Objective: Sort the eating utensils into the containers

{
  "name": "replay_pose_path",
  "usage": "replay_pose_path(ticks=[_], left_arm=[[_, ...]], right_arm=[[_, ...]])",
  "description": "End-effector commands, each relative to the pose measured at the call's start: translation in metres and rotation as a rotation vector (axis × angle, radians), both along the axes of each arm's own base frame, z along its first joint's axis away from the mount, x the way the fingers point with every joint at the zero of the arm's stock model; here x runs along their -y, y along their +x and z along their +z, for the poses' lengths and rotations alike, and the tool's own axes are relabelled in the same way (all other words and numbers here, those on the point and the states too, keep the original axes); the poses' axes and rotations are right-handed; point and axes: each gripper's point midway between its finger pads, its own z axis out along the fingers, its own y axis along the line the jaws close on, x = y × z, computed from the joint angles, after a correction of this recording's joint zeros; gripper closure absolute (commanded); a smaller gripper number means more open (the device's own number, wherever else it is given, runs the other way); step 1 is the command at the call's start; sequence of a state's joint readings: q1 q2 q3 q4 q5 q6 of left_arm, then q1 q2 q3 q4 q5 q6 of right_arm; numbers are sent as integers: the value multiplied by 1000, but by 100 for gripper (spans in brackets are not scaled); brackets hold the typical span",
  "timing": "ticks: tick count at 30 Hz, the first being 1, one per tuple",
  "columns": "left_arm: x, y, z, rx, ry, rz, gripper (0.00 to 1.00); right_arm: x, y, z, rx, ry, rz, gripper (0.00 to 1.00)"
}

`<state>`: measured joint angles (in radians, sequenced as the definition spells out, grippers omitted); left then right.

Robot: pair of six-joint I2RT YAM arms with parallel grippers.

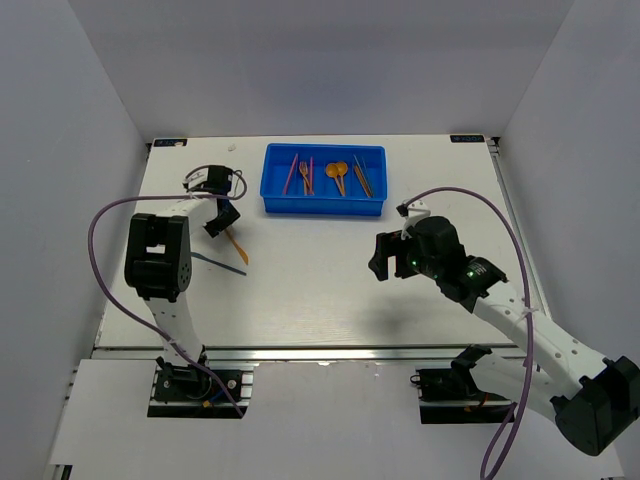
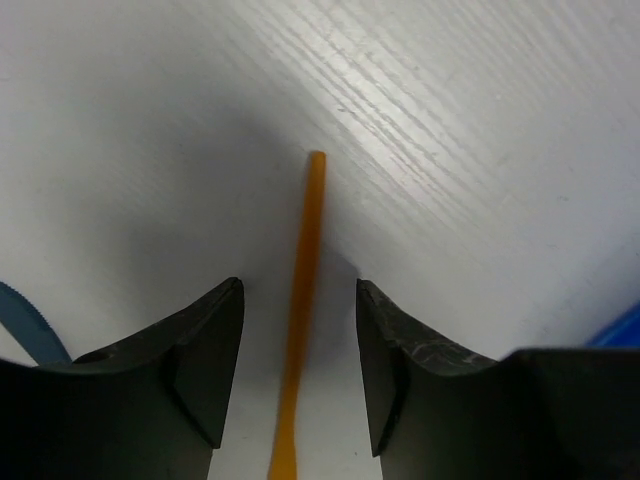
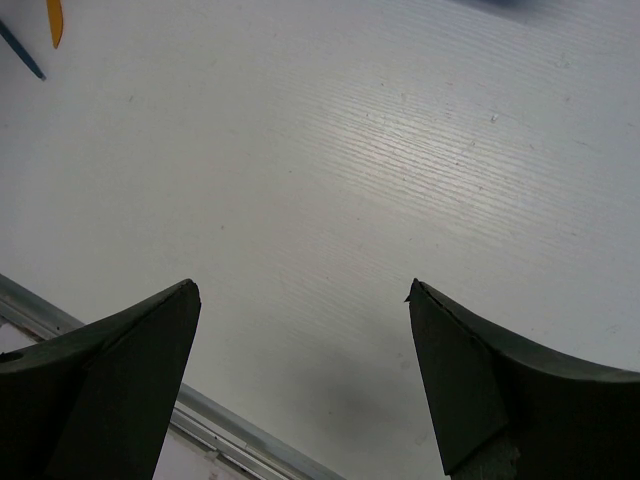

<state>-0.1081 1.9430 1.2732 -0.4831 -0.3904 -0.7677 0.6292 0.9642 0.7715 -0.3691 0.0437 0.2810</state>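
Observation:
A bright blue tray point(image 1: 323, 207) stands at the back middle of the table with several utensils point(image 1: 340, 176) in its compartments. An orange utensil point(image 1: 237, 247) lies on the table left of the tray. In the left wrist view its handle point(image 2: 303, 280) runs between my left gripper's open fingers point(image 2: 215, 350), untouched on either side. My left gripper point(image 1: 220, 222) hovers over its far end. A dark blue utensil point(image 1: 218, 264) lies just to the front left; its tip shows in the left wrist view point(image 2: 28, 325). My right gripper point(image 1: 380, 258) is open and empty over bare table.
The table's front metal edge point(image 3: 230, 425) shows under the right gripper. The orange tip point(image 3: 55, 22) and the blue tip point(image 3: 22, 50) show at the top left of the right wrist view. Purple cables loop over both arms.

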Motion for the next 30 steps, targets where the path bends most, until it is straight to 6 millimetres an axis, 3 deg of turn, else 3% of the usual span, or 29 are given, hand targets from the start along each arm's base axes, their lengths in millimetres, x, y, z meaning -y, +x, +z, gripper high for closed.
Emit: replay_pose_path(ticks=[1,9,12,13,16,19,22,24,26,27,30], left_arm=[[11,16,14,54,-41,-25,42],[5,-13,-20,-82,-18,2,63],[5,-23,-29,-106,-22,7,74],[4,-25,-32,-117,-21,7,82],[7,-29,-37,-130,-33,-5,97],[12,-27,-32,-110,-54,-51,100],[16,-16,-3,-18,-64,-93,100],[20,-3,39,131,-82,-123,100],[24,1,69,236,-94,-153,100],[29,9,109,363,-104,-173,100],[42,17,161,505,-117,-238,100]], right_arm=[[-6,5,6,24,28,6,11],[-8,5,7,30,40,17,11],[-8,4,5,30,45,22,11],[-8,3,5,32,45,23,11],[-8,2,4,36,45,27,11],[-7,2,5,43,44,33,11],[-7,1,4,42,40,33,11],[-7,1,5,43,41,35,11],[-7,2,4,42,40,33,11],[-7,2,3,38,38,31,11],[-8,2,3,35,37,34,11]])
